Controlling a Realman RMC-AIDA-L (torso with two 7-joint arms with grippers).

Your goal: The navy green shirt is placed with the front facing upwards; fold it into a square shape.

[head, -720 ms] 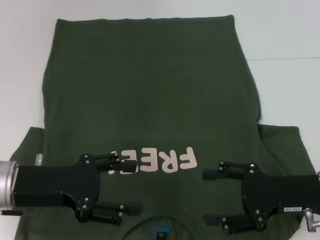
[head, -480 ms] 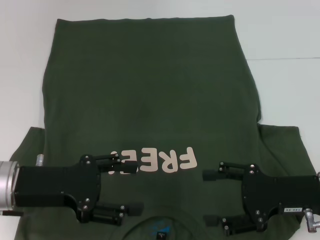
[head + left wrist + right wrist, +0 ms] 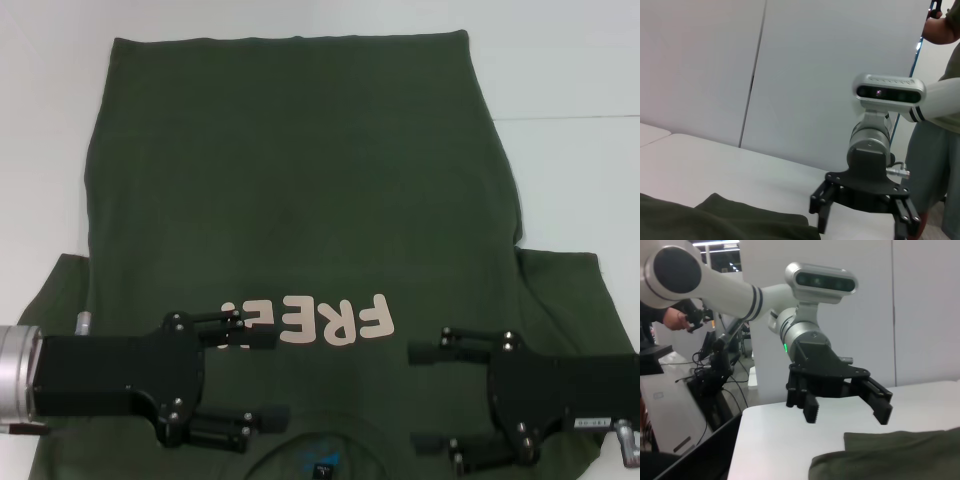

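Both grippers above shirt (image 3: 300,180)

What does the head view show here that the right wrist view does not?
Only the head view shows the navy green shirt spread whole on the white table, front up, with its "FREE!" lettering and blue neck label, plus the right gripper open over the shirt near the collar.

Only the right wrist view shows the left arm's wrist camera and the room behind it.

Both show the left gripper, open above the cloth, and the shirt itself.
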